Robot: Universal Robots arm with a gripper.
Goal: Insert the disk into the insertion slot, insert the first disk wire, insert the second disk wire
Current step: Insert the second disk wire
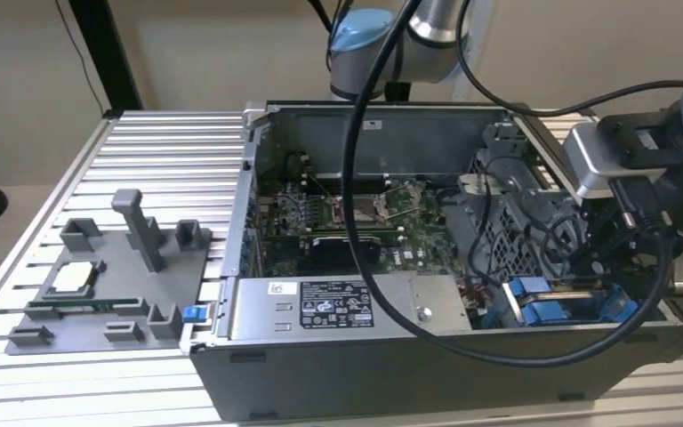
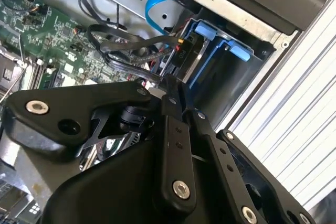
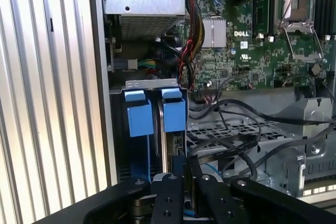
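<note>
The disk stands on edge in its blue carrier (image 3: pixel 174 115) inside the insertion slot (image 3: pixel 152 83), at the case corner on the exterior view's right (image 1: pixel 555 311). In the second wrist view the same blue carrier (image 2: pixel 210 51) shows past my fingertips. My gripper (image 3: pixel 188 178) hangs just behind the disk's rear edge with its fingers drawn together. They look shut on a black disk wire plug (image 2: pixel 181 55) trailing red and yellow leads, which lies against the disk's rear. A blue disk wire (image 2: pixel 157 1) curves loose beside it. My wrist (image 1: pixel 626 169) reaches down into that corner.
A grey metal box with a sticker (image 1: pixel 341 311) fills the case front. Beside the slot stand the green motherboard (image 1: pixel 341 213) and a perforated cage (image 1: pixel 508 231) draped in black cables. A grey fixture (image 1: pixel 104 285) rests on the ribbed table (image 1: pixel 164 151) at the exterior view's left.
</note>
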